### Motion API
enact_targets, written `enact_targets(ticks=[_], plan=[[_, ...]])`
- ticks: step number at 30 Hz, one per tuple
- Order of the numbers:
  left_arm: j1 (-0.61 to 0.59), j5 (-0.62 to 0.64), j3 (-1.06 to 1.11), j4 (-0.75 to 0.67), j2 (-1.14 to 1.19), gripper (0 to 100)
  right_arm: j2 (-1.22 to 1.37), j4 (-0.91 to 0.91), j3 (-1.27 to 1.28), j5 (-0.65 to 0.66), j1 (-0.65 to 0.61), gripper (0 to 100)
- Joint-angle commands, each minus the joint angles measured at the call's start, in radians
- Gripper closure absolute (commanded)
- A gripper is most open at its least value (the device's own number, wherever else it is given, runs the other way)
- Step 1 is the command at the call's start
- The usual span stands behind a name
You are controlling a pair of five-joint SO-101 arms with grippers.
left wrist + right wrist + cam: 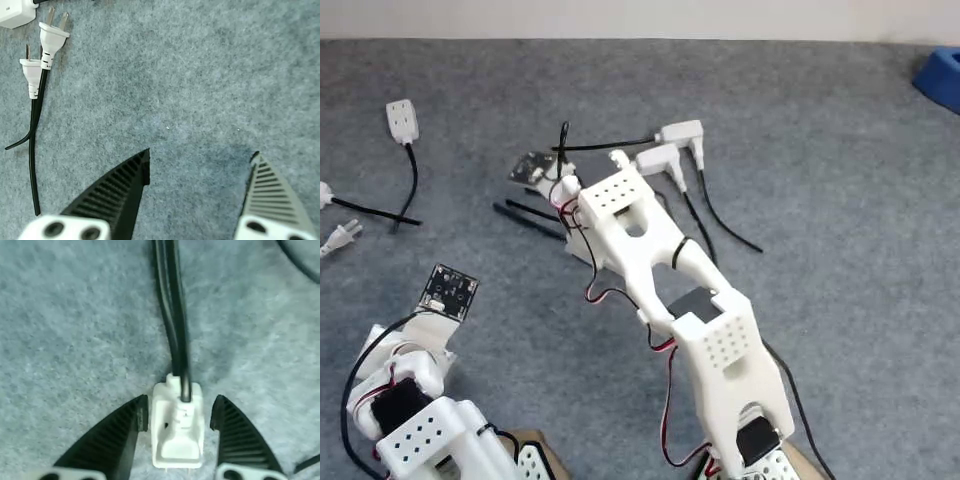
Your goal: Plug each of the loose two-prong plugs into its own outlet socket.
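A white plug is straddled between the right gripper's parted fingers, not yet clamped. Beyond the left gripper's wide-spread fingers, two loose plugs are seen unplugged beside an outlet socket; nothing is judged seated.

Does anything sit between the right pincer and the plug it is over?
Nothing visible does. The white plug lies directly between the right pincer's open fingers; its black cable leads away over the carpet.
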Motion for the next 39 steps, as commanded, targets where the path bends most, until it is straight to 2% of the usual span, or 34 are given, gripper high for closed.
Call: enact_targets(ticks=[1,12,19,31,39], plan=[[-0.01,-0.006,-0.007,0.003,-0.01,70,-0.035,0.035,-0.079,0.009,0.008,78.9],[-0.012,-0.006,-0.008,0.003,-0.01,70,-0.028,0.047,-0.114,0.009,0.01,79.7],[-0.012,-0.006,-0.01,0.003,-0.01,70,-0.028,0.045,-0.114,0.009,0.01,98.1],[-0.025,-0.006,-0.01,0.003,-0.01,70,-0.024,0.044,-0.113,0.009,0.015,98.5],[-0.054,-0.008,-0.016,0.002,-0.01,70,0.071,0.045,-0.125,0.008,0.015,98.5]])
